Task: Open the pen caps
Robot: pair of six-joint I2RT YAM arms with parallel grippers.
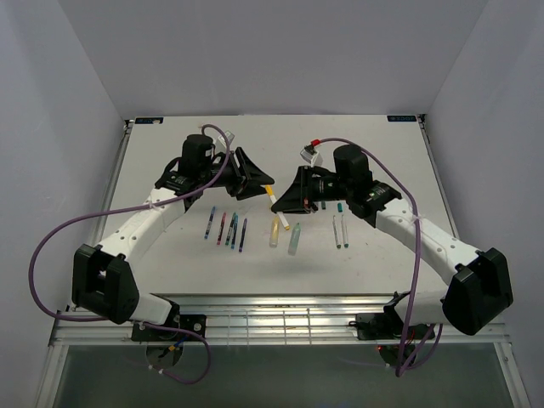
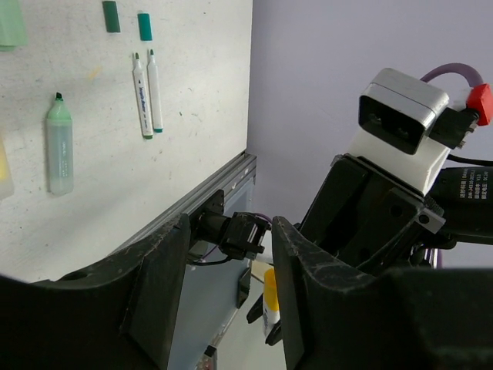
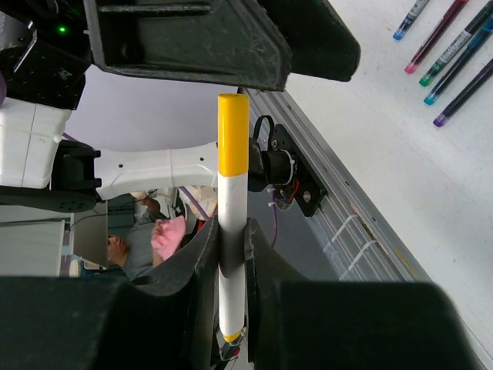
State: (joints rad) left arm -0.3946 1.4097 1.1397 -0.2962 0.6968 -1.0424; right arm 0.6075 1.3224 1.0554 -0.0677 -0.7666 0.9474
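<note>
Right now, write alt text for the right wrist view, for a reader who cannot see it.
The right tool grips a white pen upright in the frame, its yellow cap just below the black fingers of the left tool. To the upper right, slim coloured-tipped pens lie on the pale table.

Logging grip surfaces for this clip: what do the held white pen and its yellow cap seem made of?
The white pen: probably smooth plastic, a soft sheen along the barrel. The yellow cap: likely the same plastic, opaque, evenly coloured, with a crisp edge.
</note>
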